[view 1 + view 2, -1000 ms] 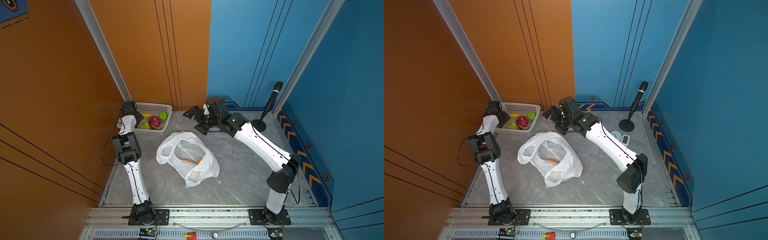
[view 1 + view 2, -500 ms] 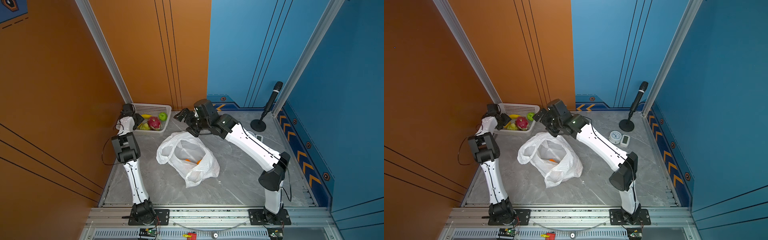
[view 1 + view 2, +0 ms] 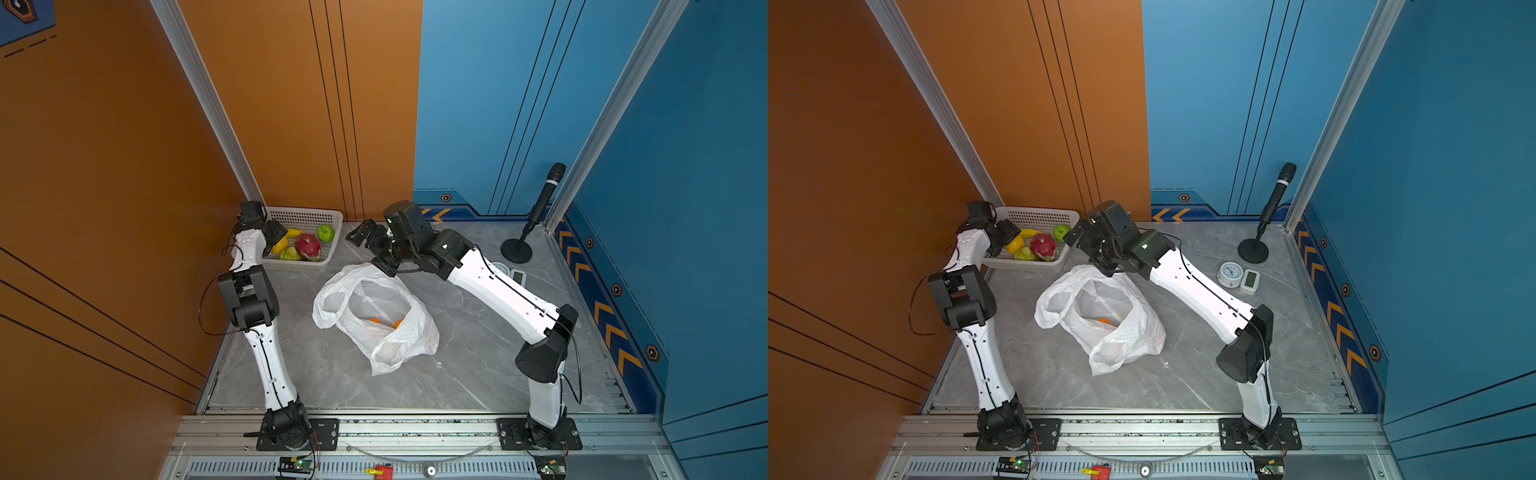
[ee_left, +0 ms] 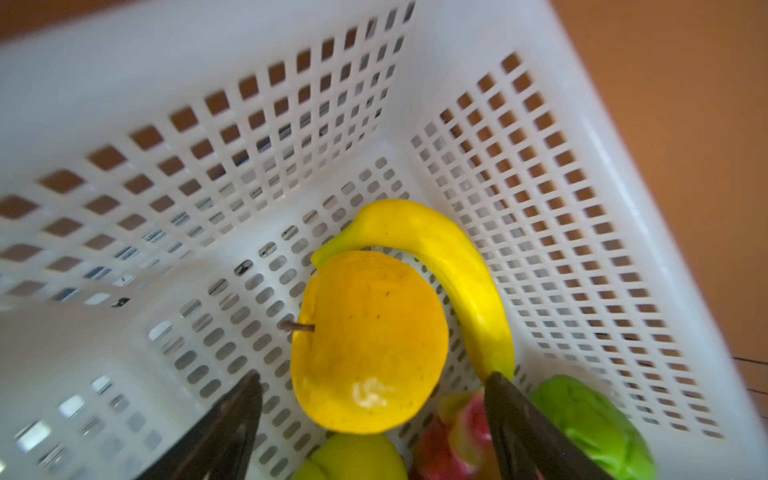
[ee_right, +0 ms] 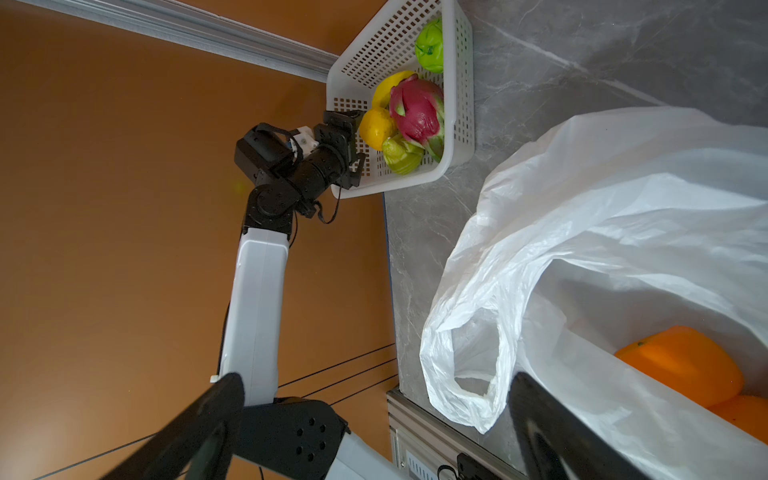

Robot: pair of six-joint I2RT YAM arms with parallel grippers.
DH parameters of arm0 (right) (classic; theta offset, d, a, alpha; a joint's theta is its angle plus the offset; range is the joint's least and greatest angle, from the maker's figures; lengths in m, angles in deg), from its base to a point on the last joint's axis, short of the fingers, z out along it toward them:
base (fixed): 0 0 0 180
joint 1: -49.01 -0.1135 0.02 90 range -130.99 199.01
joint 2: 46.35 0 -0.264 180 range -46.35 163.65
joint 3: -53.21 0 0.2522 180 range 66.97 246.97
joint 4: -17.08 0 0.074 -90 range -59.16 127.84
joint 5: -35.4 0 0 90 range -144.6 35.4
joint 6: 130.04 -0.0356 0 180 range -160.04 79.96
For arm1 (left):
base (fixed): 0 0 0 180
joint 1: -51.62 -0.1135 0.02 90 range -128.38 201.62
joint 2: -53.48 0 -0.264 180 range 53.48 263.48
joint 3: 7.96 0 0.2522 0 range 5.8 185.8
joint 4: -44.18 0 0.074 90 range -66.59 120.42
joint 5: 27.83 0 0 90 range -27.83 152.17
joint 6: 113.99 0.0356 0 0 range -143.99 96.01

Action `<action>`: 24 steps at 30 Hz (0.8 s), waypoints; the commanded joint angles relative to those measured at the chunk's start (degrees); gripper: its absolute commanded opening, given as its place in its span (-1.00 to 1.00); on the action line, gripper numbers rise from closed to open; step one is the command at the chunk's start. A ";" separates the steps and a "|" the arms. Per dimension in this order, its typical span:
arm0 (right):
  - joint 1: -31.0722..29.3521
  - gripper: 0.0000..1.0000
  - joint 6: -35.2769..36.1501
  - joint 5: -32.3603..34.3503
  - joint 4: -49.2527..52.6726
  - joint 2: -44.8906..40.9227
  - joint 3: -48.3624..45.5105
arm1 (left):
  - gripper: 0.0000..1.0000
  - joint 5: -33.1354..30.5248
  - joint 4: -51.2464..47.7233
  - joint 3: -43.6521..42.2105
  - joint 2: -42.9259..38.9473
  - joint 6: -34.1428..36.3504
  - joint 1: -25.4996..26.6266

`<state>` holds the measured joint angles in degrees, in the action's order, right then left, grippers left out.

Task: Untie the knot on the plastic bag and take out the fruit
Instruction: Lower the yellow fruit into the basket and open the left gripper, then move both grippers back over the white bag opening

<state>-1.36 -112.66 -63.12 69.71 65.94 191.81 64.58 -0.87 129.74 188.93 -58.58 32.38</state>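
Two round orange fruits (image 3: 376, 321) low inside the thin, crinkly, translucent white plastic bag (image 3: 409, 340), slumped midway across the grey marbled tabletop (image 3: 478, 374), mouth gaping, one handle loop (image 5: 478, 411) loose. High above the bag, the black right gripper (image 3: 368, 249), jaws spread wide and empty; well clear of the plastic. In the far left corner, the white mesh plastic basket (image 3: 307, 214), with the black left gripper (image 4: 372, 380) dipped into it, jaws parted either side of a round yellow fruit (image 4: 370, 324), clear of it on both flanks. Alongside: curved yellow banana (image 4: 457, 257), pink-red dragon fruit (image 3: 308, 246), round green fruit (image 3: 325, 232), yellow-green fruit (image 3: 291, 253).
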 commanded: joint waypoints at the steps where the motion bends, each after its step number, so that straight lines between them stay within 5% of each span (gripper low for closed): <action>1: -0.90 0.99 2.61 2.39 2.44 -3.98 -0.04 | 0.80 0.60 -0.70 -1.81 -4.33 0.82 -0.36; 24: -4.07 0.93 8.57 9.53 0.06 -22.88 -25.22 | 0.77 9.99 -0.25 -31.27 -39.74 2.63 16.15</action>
<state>-4.66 -106.01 -56.82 70.11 45.56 169.08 73.02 -0.35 100.98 154.18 -57.38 47.72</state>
